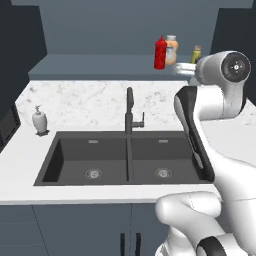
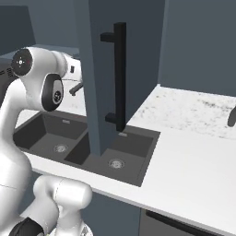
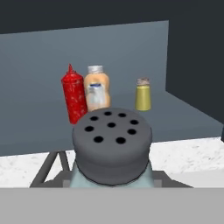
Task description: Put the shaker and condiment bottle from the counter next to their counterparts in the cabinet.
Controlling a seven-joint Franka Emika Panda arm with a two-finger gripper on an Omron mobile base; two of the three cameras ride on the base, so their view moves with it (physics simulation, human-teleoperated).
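Observation:
The shaker [image 3: 112,142] sits right in front of the hand camera, its dark grey holed cap on top and the pale blue-green body below. My gripper [image 3: 112,181] is shut on it, above the back of the counter [image 1: 90,100]. The hand [image 1: 183,68] is level with the cabinet [image 1: 100,65] shelf, partly behind my own arm. On that shelf the red condiment bottle [image 3: 73,94] [image 1: 160,52] stands upright, touching the peach-orange bottle [image 3: 97,87] [image 1: 172,50]. The yellow-olive shaker [image 3: 142,94] [image 1: 196,53] stands a little to their right.
A dark double sink [image 1: 125,160] with a black faucet [image 1: 130,110] lies below my arm. A white soap dispenser [image 1: 39,121] stands at the left. The open cabinet door [image 2: 99,69] with a black handle [image 2: 120,76] hangs close to the right of my arm.

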